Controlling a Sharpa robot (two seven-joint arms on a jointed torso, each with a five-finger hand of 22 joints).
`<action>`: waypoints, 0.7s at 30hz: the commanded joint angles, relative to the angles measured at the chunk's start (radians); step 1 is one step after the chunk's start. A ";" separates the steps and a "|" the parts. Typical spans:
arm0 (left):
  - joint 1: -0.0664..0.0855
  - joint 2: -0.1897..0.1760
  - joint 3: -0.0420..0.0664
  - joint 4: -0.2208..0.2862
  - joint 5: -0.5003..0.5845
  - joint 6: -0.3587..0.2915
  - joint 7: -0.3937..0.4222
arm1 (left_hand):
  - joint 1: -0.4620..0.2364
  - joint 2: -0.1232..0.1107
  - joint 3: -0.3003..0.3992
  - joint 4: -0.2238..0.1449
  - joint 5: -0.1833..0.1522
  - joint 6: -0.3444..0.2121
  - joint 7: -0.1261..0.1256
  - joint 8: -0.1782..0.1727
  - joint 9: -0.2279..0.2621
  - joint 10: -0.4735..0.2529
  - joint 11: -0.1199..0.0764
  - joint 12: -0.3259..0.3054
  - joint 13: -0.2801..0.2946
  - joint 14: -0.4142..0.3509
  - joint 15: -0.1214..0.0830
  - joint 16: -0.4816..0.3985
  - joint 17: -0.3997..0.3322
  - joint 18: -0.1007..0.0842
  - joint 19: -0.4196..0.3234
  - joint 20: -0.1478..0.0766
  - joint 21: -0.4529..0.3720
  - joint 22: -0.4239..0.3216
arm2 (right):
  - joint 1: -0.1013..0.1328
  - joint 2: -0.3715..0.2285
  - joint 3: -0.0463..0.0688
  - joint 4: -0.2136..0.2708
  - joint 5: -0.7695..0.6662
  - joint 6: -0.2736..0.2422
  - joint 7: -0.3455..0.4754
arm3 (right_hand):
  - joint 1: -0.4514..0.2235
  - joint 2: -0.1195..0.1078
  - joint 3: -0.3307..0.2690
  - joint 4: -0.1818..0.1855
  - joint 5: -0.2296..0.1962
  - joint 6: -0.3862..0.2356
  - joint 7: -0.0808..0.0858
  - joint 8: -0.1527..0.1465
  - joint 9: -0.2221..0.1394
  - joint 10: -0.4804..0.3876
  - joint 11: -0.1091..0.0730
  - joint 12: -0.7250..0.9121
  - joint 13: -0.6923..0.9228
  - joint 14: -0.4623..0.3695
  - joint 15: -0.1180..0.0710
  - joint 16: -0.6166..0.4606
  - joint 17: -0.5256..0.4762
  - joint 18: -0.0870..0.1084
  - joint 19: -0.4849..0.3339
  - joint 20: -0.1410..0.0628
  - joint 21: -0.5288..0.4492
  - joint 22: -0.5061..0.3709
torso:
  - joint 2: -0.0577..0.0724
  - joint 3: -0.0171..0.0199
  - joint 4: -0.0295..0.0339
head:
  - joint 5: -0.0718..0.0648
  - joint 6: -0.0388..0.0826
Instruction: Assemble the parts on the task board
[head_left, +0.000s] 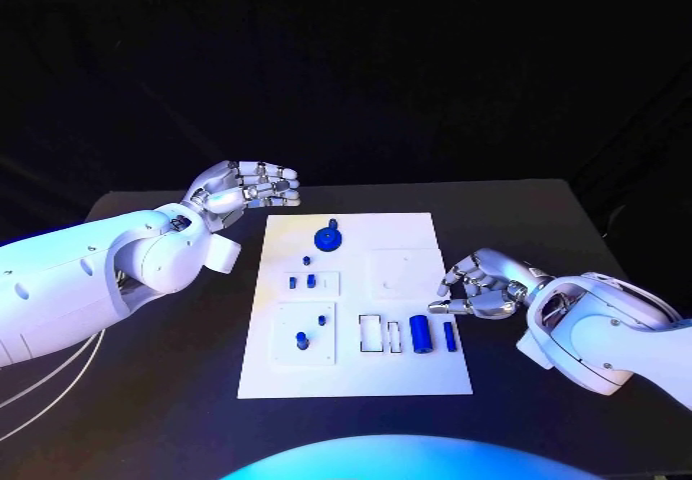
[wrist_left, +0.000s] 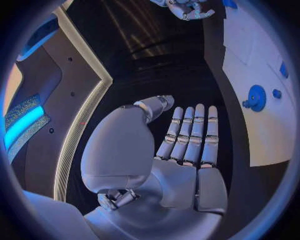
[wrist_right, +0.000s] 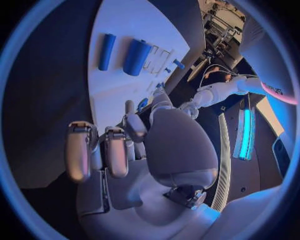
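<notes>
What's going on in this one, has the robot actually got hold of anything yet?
Not yet. The white task board lies in the middle of the black table, with small blue parts on it: a round blue piece near the far end and two blue cylinders near the right edge. The left hand hovers off the board's far left corner, fingers extended, holding nothing. The right hand sits at the board's right edge just beyond the cylinders, fingers curled, also holding nothing.

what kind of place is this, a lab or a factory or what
Most likely a robotics lab test bench: a black table against a dark backdrop, a white task board with small blue parts, and equipment racks in the right wrist view.
</notes>
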 joint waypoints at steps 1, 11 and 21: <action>0.000 0.000 0.000 0.004 0.022 0.004 0.037 | -0.009 -0.002 -0.002 0.007 0.005 -0.009 0.057 0.000 -0.001 0.008 -0.001 -0.007 0.000 0.009 0.001 -0.004 0.002 -0.006 0.007 -0.001 -0.006 -0.002 | -0.010 0.007 -0.001 0.007 -0.105 0.053 -0.136 | -0.006 0.011 -0.006 0.001 0.005 0.009 -0.008 0.014 0.005 0.042 0.000 0.142 0.151 0.093 0.001 0.014 0.210 -0.013 0.076 -0.002 0.033 0.205 | 0.001 -0.0012 0.0025 | -0.010 -0.006; 0.000 -0.002 0.000 0.006 0.028 0.006 0.039 | -0.009 -0.001 -0.002 0.008 0.005 -0.009 0.056 0.001 -0.002 0.011 -0.002 -0.008 0.000 0.013 0.000 -0.005 0.002 -0.005 0.012 -0.001 -0.009 -0.004 | -0.052 0.046 -0.002 0.010 -0.131 0.063 -0.235 | -0.058 0.003 -0.005 0.003 0.014 0.025 -0.015 0.038 0.019 0.091 -0.005 0.281 0.295 0.102 -0.003 0.034 0.255 -0.027 0.093 -0.004 0.102 0.241 | 0.002 0.0019 0.0009 | -0.013 -0.014; 0.000 -0.003 0.000 0.006 0.031 0.013 0.035 | -0.008 0.000 -0.002 0.008 0.005 -0.007 0.055 0.003 -0.001 0.015 -0.003 -0.008 0.000 0.017 -0.001 -0.006 0.003 -0.004 0.019 -0.001 -0.013 -0.007 | -0.074 0.092 -0.002 -0.005 -0.153 0.076 -0.268 | -0.124 -0.022 -0.014 0.004 -0.088 0.032 -0.019 0.050 0.028 0.093 -0.008 0.288 0.307 0.104 -0.004 0.037 0.263 -0.032 0.099 -0.004 0.126 0.252 | 0.002 0.0021 0.0026 | -0.014 -0.017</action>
